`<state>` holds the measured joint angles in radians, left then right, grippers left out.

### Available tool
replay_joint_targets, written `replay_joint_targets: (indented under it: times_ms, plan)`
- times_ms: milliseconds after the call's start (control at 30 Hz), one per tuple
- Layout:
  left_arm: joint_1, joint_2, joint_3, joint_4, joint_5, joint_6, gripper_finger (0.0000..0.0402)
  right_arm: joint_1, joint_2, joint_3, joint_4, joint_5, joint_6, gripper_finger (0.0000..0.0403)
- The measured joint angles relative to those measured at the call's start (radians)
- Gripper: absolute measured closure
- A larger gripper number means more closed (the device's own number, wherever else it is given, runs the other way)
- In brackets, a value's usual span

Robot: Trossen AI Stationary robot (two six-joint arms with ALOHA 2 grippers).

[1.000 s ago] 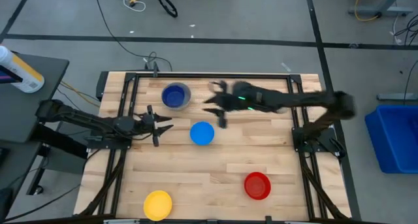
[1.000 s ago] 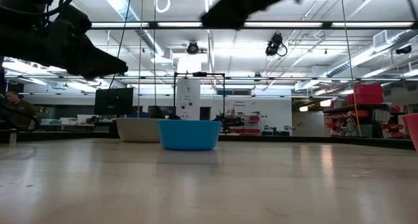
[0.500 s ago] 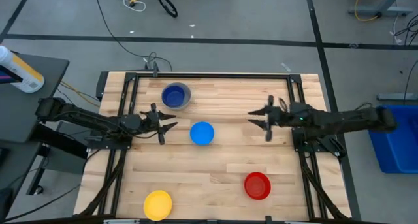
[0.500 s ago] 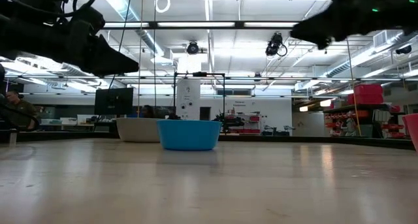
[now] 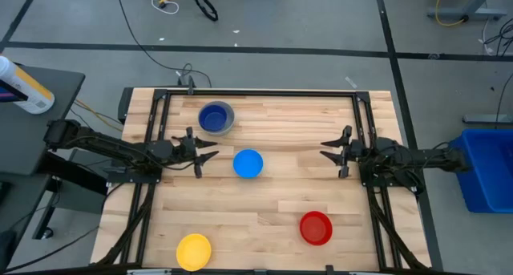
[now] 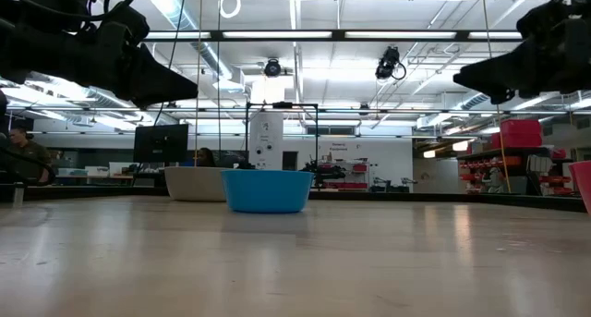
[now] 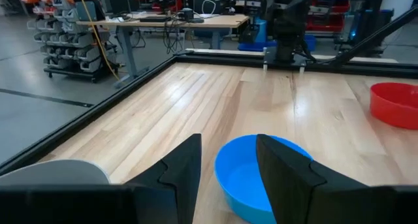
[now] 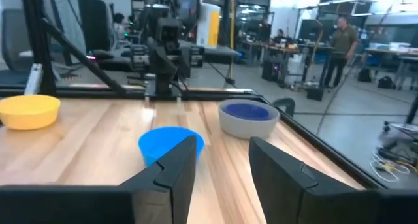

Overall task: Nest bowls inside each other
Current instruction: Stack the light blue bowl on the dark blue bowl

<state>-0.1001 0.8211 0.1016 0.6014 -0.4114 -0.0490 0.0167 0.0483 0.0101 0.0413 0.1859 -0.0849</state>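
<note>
A dark blue bowl (image 5: 214,117) sits nested in a grey bowl (image 5: 228,123) at the far middle of the table. A light blue bowl (image 5: 248,163) stands alone in the middle. A red bowl (image 5: 316,228) is at the near right and a yellow bowl (image 5: 193,252) at the near left. My left gripper (image 5: 205,155) hovers open just left of the light blue bowl (image 7: 236,178), pointing at it, fingers level. My right gripper (image 5: 325,150) hovers open near the table's right edge, also facing the light blue bowl (image 8: 163,142).
A black frame rail (image 5: 256,91) runs around the tabletop. Bare wood lies between the light blue bowl and my right gripper. People (image 8: 341,38) stand in the room beyond the table, and a plastic bottle (image 5: 24,86) stands on a side table at the left.
My right gripper has swung from above the far middle, near the grey bowl, toward the table's right edge and down, and now points level. It holds nothing. My left gripper has risen a little beside the light blue bowl. No bowl has moved.
</note>
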Motion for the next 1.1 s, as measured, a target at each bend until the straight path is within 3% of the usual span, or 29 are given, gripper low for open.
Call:
replay_joint_targets:
  times_ms: [133,233,467,633,833,1100]
  plan:
    - [0.036,0.073,0.049,-0.008,0.088,-0.041,0.0248,0.0,-0.018,0.0,0.0,-0.002,0.001,0.0251]
    - [0.061,0.198,0.137,-0.047,0.122,-0.069,0.0246,0.0,-0.017,0.0,-0.001,0.001,0.022,0.0248]
    - [0.132,0.55,0.429,-0.28,0.219,-0.089,0.0246,-0.001,-0.016,0.0,-0.005,-0.004,0.063,0.0249]
    - [0.168,0.718,0.63,-0.471,0.305,-0.088,0.0246,-0.001,-0.016,0.0,-0.011,-0.048,0.074,0.0252]
    - [0.193,0.804,0.779,-0.668,0.308,-0.078,0.0246,-0.001,-0.015,0.0,-0.024,-0.124,0.075,0.0247]
    - [0.242,0.862,0.805,-0.737,0.36,-0.105,0.0246,-0.001,-0.014,0.0,-0.034,-0.173,0.07,0.0247]
